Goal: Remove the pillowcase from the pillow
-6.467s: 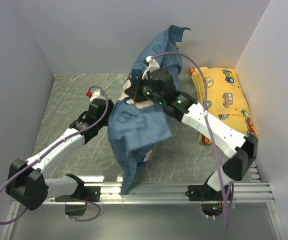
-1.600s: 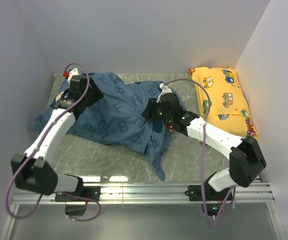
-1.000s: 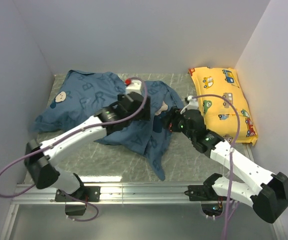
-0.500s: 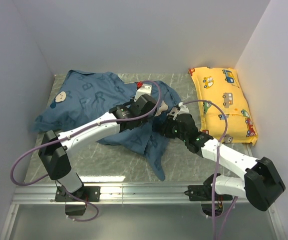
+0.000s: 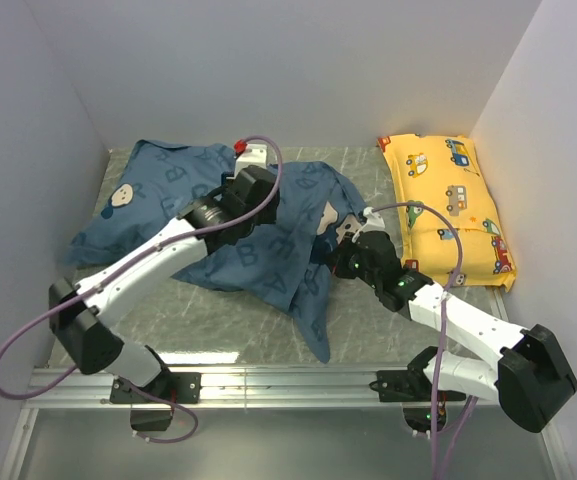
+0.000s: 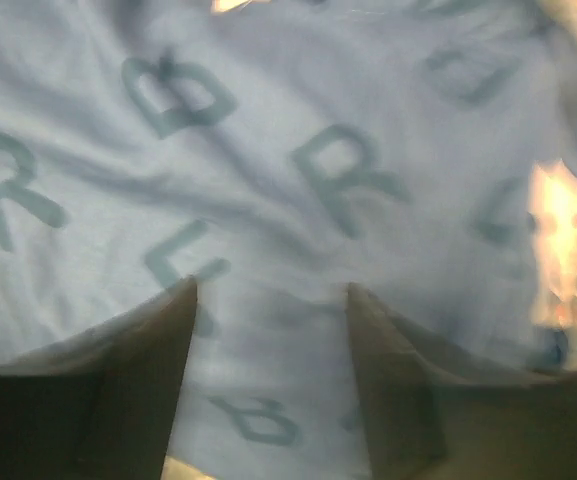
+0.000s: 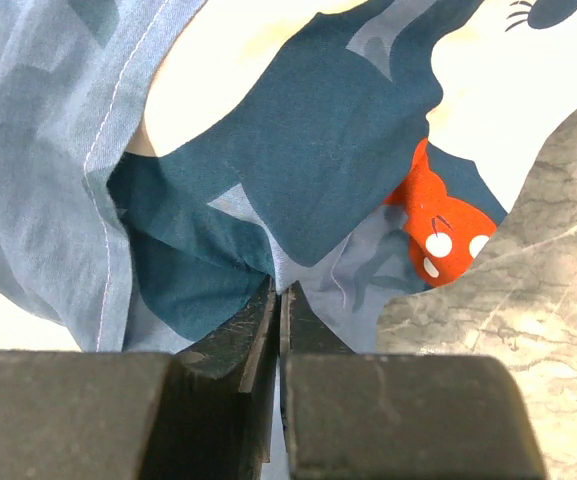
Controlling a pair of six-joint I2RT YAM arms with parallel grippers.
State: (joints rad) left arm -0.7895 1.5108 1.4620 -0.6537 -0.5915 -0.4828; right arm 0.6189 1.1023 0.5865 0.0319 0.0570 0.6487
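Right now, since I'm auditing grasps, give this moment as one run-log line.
left fingers: open above pillowcase | right fingers: shut on pillowcase fabric | pillowcase: crumpled on table | pillow: at far right of table

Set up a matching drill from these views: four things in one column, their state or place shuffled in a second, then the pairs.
Things
1. left gripper
2. right gripper
3. pillowcase
4. yellow pillow

States and places
A. lying at the far right of the table
B. shut on a fold of blue fabric
C. crumpled across the table's left and middle
D. open, nothing between its fingers

Pairs: 1-D, 2-B, 3-C, 4-A
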